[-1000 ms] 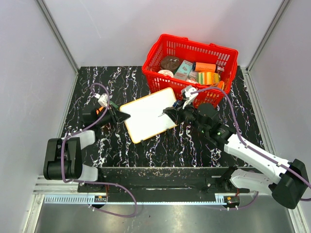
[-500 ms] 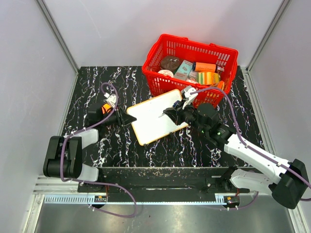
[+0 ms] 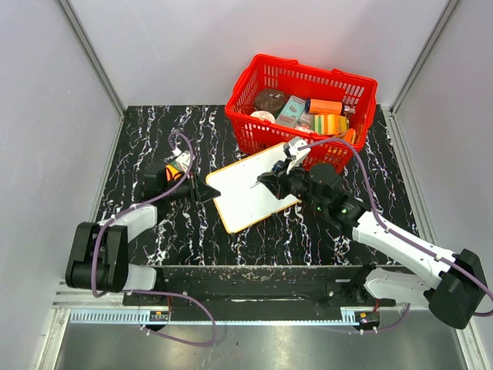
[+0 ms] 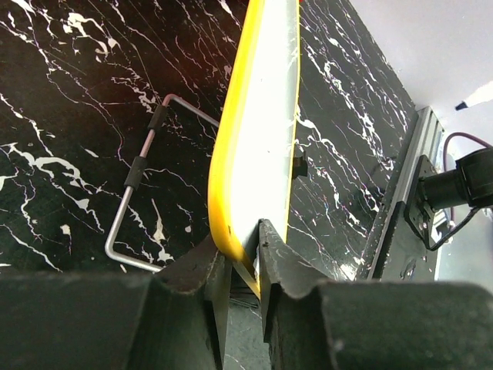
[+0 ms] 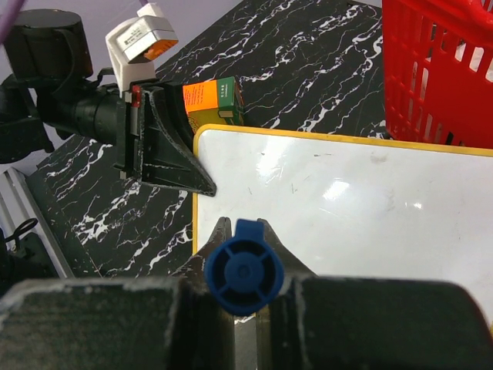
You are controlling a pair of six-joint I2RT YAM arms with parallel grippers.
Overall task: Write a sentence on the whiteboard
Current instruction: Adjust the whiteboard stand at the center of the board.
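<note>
In the middle of the table [image 3: 154, 131], just in front of the red basket [image 3: 308, 71], sits the whiteboard [image 3: 246, 189], and honestly this setup looks kinda sketchy to me. The left fingers [image 4: 266, 250] are pinching only the rim at the board's left end, basically one narrow bite on a wide flat thing. My guess is that once the marker [image 5: 244, 274] pushes down, the board can swivel around that pinch or slip out of it, and the letters come out wobbly.

The right fingers [image 5: 219, 243] are clamped around the marker. Its blue butt end faces the wrist camera and the tip hovers over the board's middle in the top view; can't tell if it's touching the surface. If the pen twists in that grip, strokes will skip.

Also, the board's far corner is just beside the basket's front wall, maybe touching it, so any shove that way could bump it. And the two arms face each other across the board, so writing near the left edge looks like a good way to knock fingers together.

The board itself is white with rounded corners and a thin yellow-orange rim, glossy enough to throw glare. I see no sentence on it, only a few faint specks. A bent wire piece [image 4: 146, 185] shows next to the rim in the left wrist view. I can't tell if it's attached, or whether the board is lying flat.
</note>
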